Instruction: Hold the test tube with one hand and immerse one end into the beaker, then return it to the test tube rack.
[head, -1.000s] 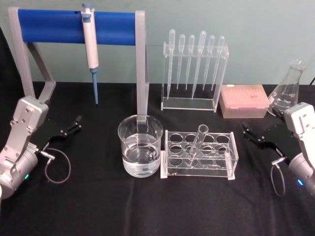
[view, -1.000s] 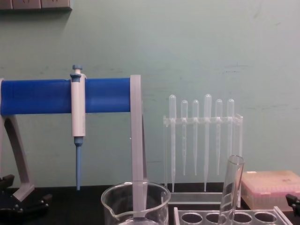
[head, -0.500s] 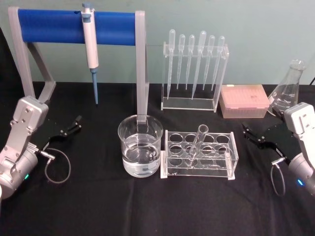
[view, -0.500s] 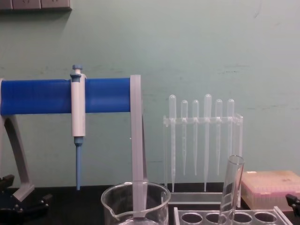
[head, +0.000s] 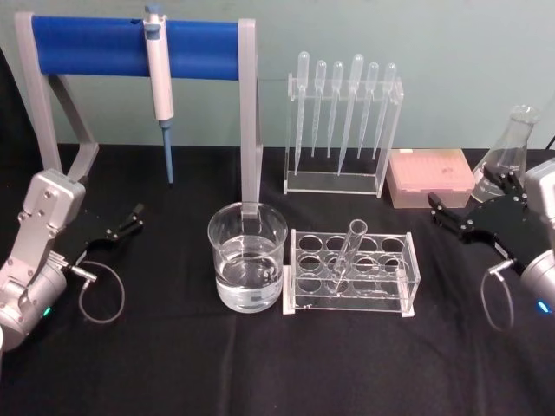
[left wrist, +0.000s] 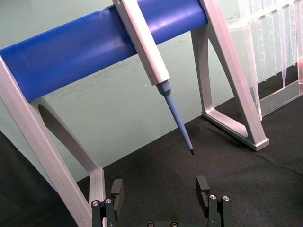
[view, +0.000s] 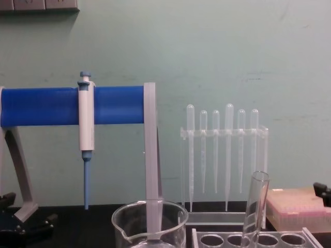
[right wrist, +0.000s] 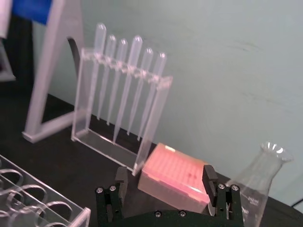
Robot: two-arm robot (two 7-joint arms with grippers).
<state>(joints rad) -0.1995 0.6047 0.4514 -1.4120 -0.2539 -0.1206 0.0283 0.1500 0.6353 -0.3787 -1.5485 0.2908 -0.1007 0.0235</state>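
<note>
- Right end effector (head: 451, 218) hovers above the worktop's (head: 260, 373) right side, near the pink tip box (head: 431, 173) and well apart from the rack, its black fingers spread wide and empty. This looks like the opening reach. The next move calls for closing gently on the tube's upper part.
- Left end effector (head: 121, 224) sits parked at the left, also spread and empty.
- Worktop: matte black cloth.
- Test tube rack (head: 410, 269): clear acrylic with rows of round holes, just beside the beaker.
- Beaker (head: 247, 218): wide, smooth clear glass with a rolled rim, part full of clear liquid.
- Test tube (head: 349, 247): slim, slick glass, leaning in a rack hole with its rim up.
</note>
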